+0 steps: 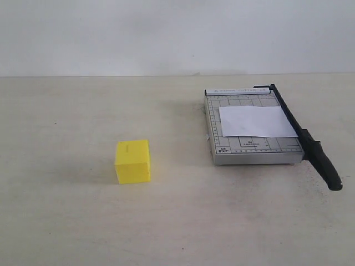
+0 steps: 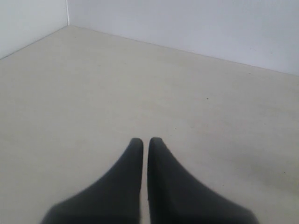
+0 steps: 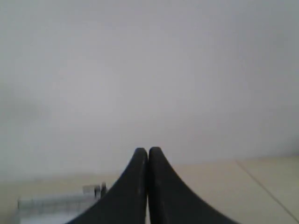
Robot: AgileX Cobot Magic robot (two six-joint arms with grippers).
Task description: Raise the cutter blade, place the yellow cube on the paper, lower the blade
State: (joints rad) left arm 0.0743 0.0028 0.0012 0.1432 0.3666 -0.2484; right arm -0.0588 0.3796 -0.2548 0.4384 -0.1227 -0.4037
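Observation:
The yellow cube (image 1: 133,161) rests on the beige table at centre left of the exterior view. To the right lies the grey gridded cutter base (image 1: 252,128) with the white paper (image 1: 257,121) flat on it. The cutter blade (image 1: 302,136) lies lowered along the base's right edge, its thick black handle (image 1: 325,165) nearest the camera. Neither arm shows in the exterior view. My left gripper (image 2: 145,140) is shut over bare table, holding nothing. My right gripper (image 3: 148,150) is shut too, facing the wall, with a blurred corner of the cutter base (image 3: 60,203) beside it.
A pale wall (image 1: 177,33) bounds the far edge of the table. In the left wrist view a wall corner (image 2: 68,18) stands beyond the bare tabletop (image 2: 154,84).

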